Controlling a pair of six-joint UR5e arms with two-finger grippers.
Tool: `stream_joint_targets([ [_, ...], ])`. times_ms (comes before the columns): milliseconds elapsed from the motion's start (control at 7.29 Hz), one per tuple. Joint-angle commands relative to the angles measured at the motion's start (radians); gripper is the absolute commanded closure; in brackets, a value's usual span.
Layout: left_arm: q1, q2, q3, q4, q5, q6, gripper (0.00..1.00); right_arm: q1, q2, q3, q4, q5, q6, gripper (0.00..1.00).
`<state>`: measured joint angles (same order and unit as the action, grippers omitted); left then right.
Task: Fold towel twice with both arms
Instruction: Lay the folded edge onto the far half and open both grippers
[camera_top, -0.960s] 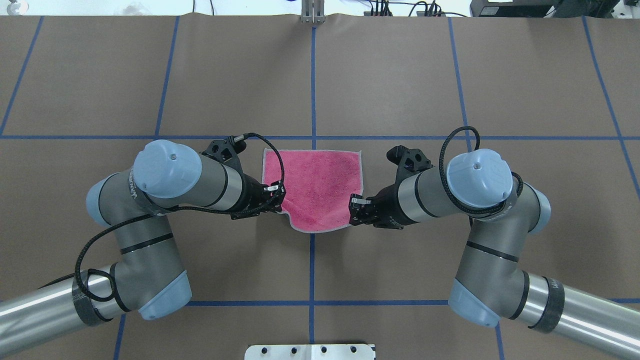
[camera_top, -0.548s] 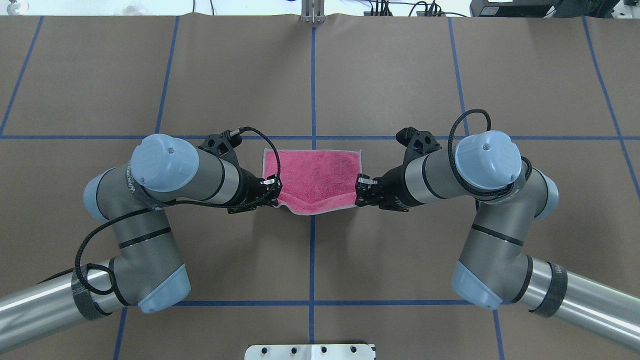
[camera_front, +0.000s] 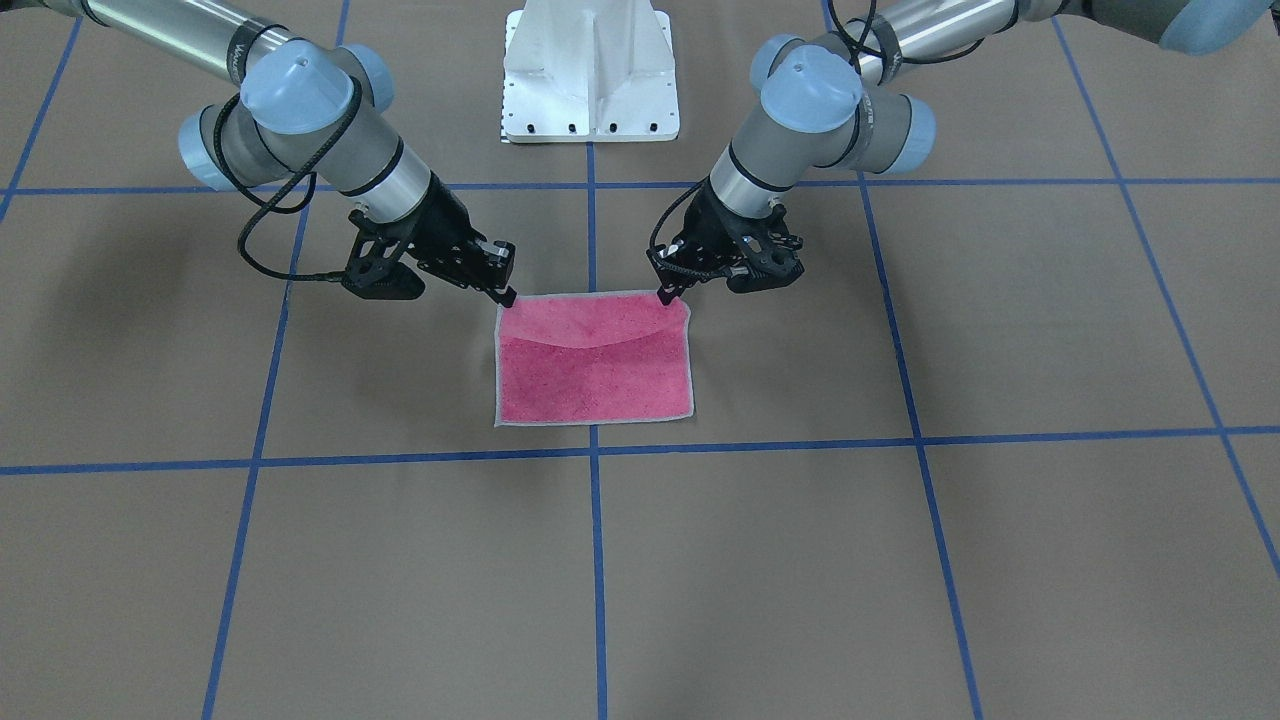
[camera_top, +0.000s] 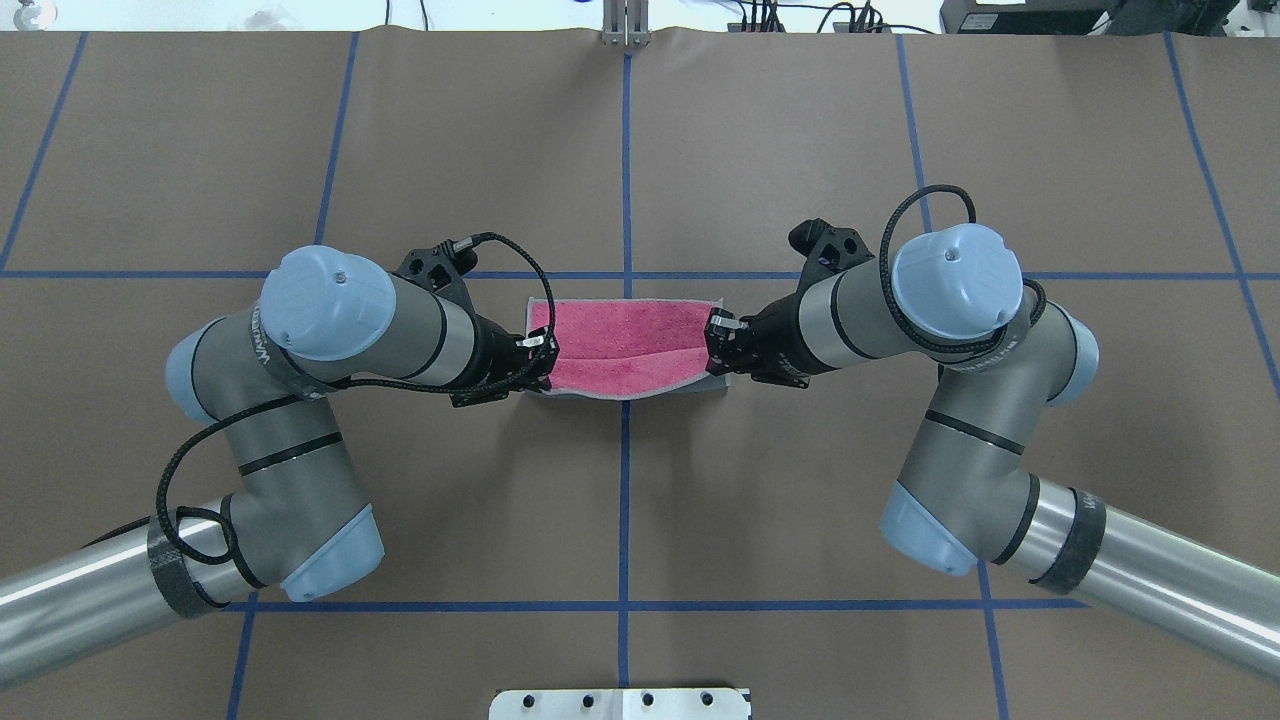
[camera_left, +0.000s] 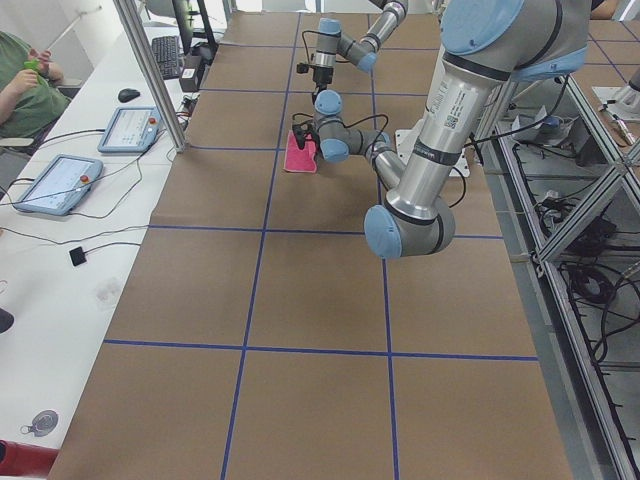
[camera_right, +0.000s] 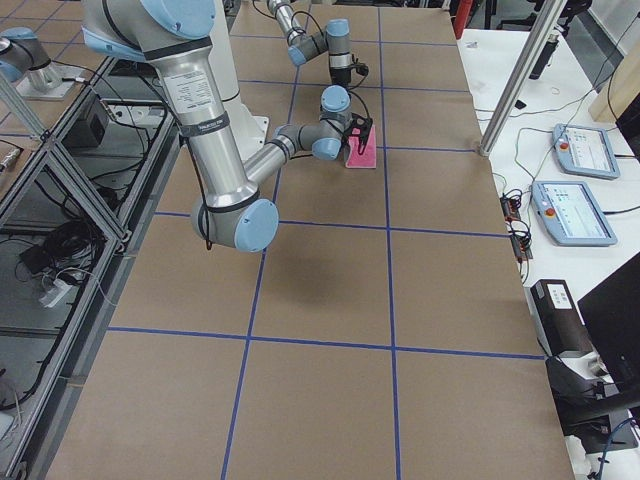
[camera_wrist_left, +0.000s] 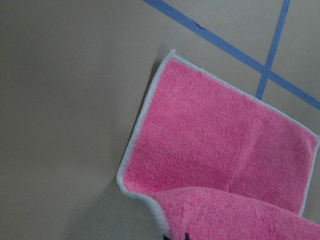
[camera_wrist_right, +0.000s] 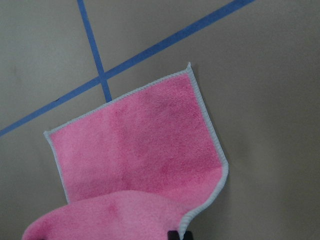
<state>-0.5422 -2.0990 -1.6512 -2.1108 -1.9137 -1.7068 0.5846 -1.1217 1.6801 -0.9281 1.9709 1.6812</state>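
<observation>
Stands mid first fold, black left fingers (camera_front: 662, 294) and black right fingers (camera_front: 507, 296) pinching raised corners of small pink terry towel (camera_front: 595, 372); second fold pending.

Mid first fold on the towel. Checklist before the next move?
1. Left gripper pinching its towel corner: ok.
2. Right gripper pinching its corner: ok.
3. Both held corners at matching height: ok.
4. Lifted edge taut between the grippers: not ok, it sags mid-span.
5. Far half lying flat on the table: ok.
6. Held corners over the far corners: not ok, they are short of them.
</observation>
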Motion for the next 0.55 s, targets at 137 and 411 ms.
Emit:
stream_joint_targets([
  [137, -0.022, -0.028, 0.053, -0.008, -0.001, -0.001, 1.00, 0.041, 0.017, -0.039, 0.000, -0.001, 0.000, 1.00],
  [411, -0.028, -0.042, 0.100, -0.052, 0.001, -0.002, 1.00, 0.060, 0.017, -0.046, 0.000, -0.001, 0.000, 1.00],
])
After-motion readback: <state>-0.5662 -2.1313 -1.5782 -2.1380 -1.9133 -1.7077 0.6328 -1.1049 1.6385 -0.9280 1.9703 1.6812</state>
